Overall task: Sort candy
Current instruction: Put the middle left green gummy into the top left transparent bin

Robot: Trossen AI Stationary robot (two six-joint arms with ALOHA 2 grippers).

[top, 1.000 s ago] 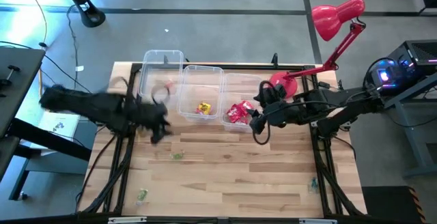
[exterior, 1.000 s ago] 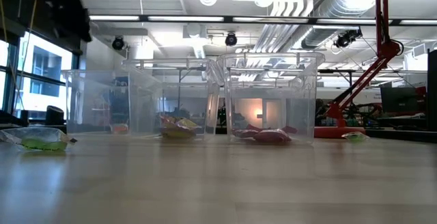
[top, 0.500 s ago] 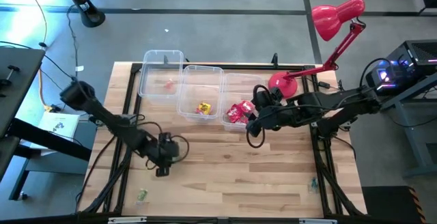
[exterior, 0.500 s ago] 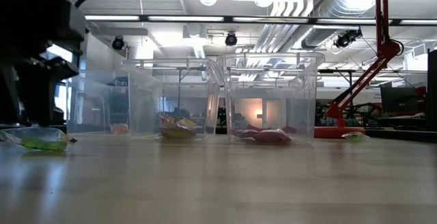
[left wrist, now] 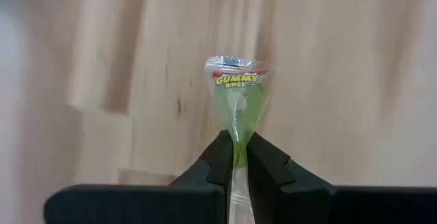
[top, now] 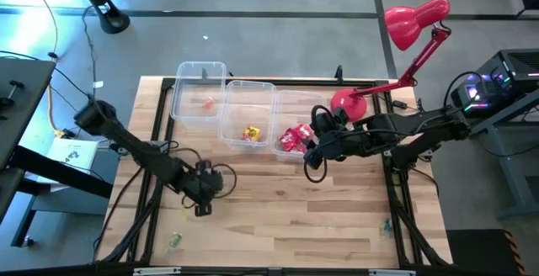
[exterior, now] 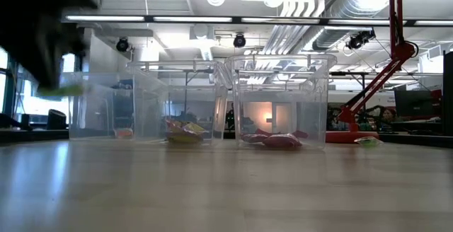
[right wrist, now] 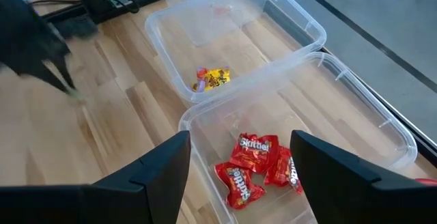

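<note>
My left gripper (top: 202,206) is over the table's near left part, shut on a green gummy-rings candy packet (left wrist: 237,94), which shows as a green blur (exterior: 65,88) above the table in the low view. My right gripper (right wrist: 239,183) hangs open above the right clear bin (top: 313,99), touching nothing. That bin holds red candy packets (right wrist: 256,166). A yellow candy (top: 251,133) lies in the middle bin (top: 263,91), and a small pink piece (top: 207,103) in the left bin (top: 189,74). Two more green candies lie on the table, one near the front left (top: 174,241) and one at the front right (top: 386,224). My left gripper pinches one narrow end of the green packet (left wrist: 237,141) between its two fingers (left wrist: 220,157). The fingers slant down toward the table. The packet's printed end sticks out past the fingertips. In the low view the packet is clear of the table.
A red desk lamp (top: 413,23) stands on its base (top: 349,103) at the far right corner. The three bins sit side by side along the far edge. Bare wooden table (top: 295,217) fills the middle and the near side.
My left gripper has swung from beside the left bin toward the near edge and come down on the green packet lying on the table. It has taken hold of the packet, which now hangs lifted clear of the table.
</note>
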